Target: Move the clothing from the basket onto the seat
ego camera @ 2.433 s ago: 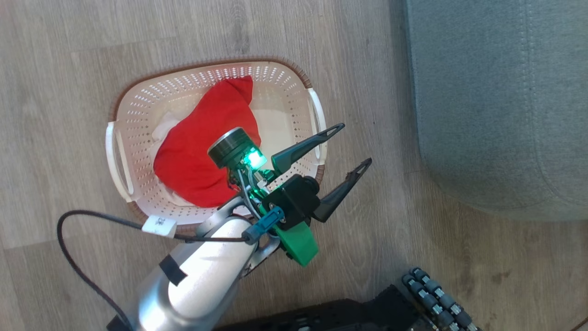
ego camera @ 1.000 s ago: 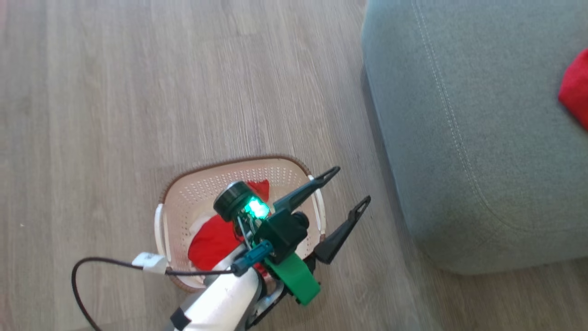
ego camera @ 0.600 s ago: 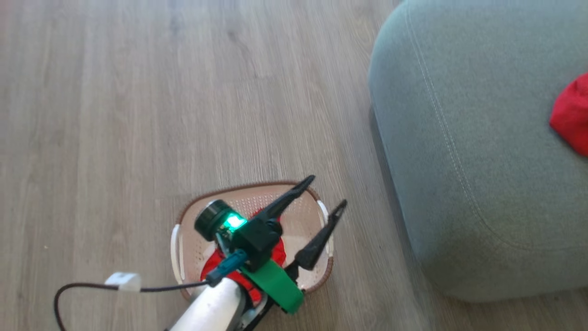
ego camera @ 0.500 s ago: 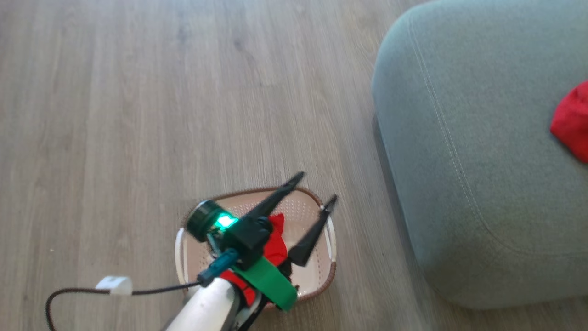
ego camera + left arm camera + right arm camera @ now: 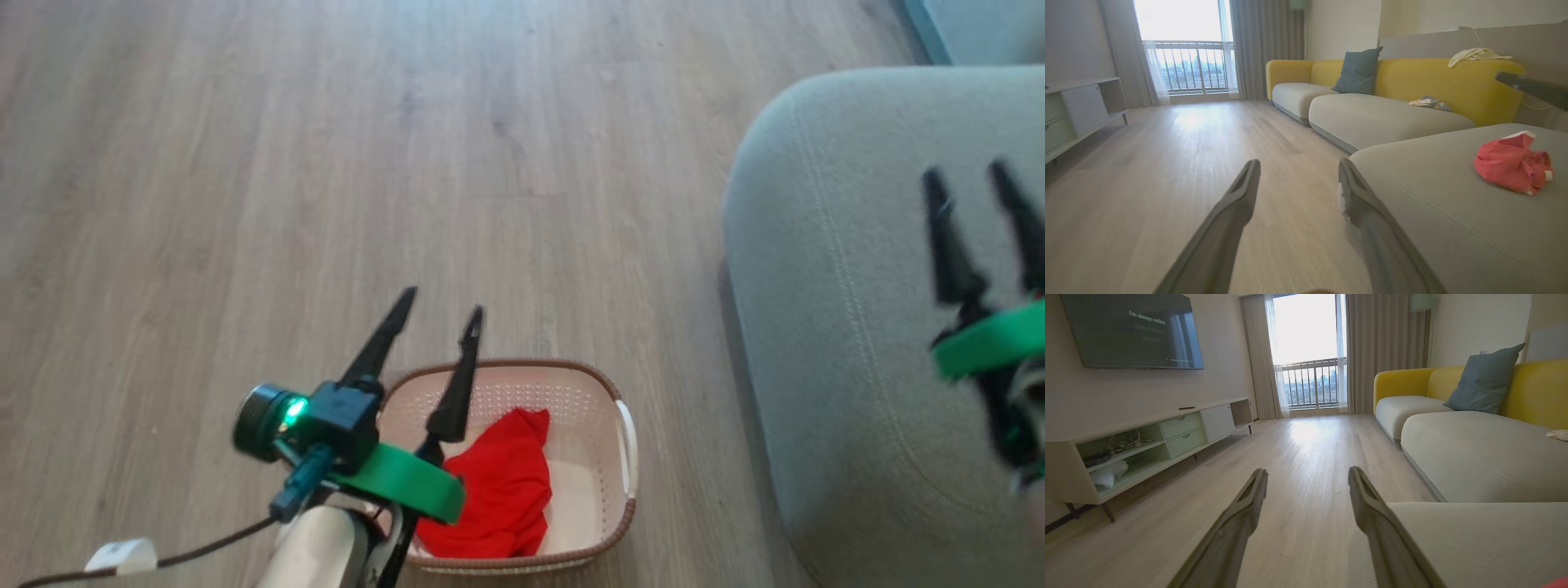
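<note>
The cream basket (image 5: 627,457) stands on the floor at the bottom of the head view with a red garment (image 5: 502,490) lying in it. My left gripper (image 5: 441,310) hangs open and empty above the basket's left side, fingers pointing away. The grey-green seat (image 5: 824,327) fills the right side. Above it my right gripper (image 5: 967,184) is blurred, open and empty. In the left wrist view a second red garment with a white band (image 5: 1511,165) lies crumpled on the seat (image 5: 1433,204), right of my open left gripper (image 5: 1298,163). The right wrist view shows my open right gripper (image 5: 1308,473) over the seat's corner (image 5: 1474,539).
Wood floor (image 5: 326,163) spreads left of and beyond the basket. A yellow-backed sofa (image 5: 1372,114) with a blue-grey cushion (image 5: 1357,69) runs behind the seat. A low TV cabinet (image 5: 1151,441) lines the left wall under a screen (image 5: 1131,330). A black cable (image 5: 188,551) trails from my left arm.
The head camera has swung, shifting the whole picture. My left gripper has turned from pointing right to pointing straight away. My right gripper has come into view over the seat.
</note>
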